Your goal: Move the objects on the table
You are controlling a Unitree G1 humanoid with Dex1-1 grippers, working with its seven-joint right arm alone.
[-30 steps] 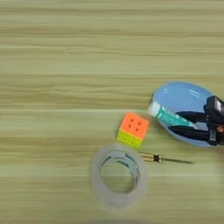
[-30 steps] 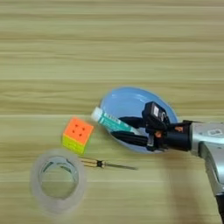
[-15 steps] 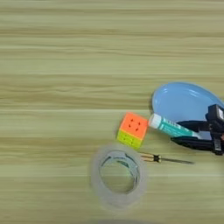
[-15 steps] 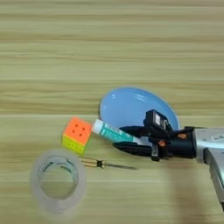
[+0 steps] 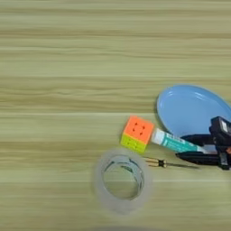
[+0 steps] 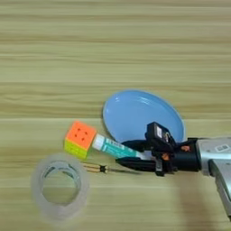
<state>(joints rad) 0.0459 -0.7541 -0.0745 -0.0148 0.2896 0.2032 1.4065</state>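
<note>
My right gripper reaches in from the right, just in front of the blue oval plate. It is shut on the white tube with green label, which lies nearly level between the two black fingers. The tube's white cap end is right beside the orange-and-yellow puzzle cube; I cannot tell whether they touch. The thin gold-brown stick lies flat on the table, just below the lower finger. In the left eye view the gripper sits at the right edge.
A clear tape ring lies flat near the front edge, left of the stick and below the cube. The silver forearm fills the lower right corner. Bare wood stretches over the whole far half and the left side.
The gripper has carried the tube from above the plate towards the near side and slightly left, bringing its cap end beside the cube. Cube, stick, ring and plate have not moved.
</note>
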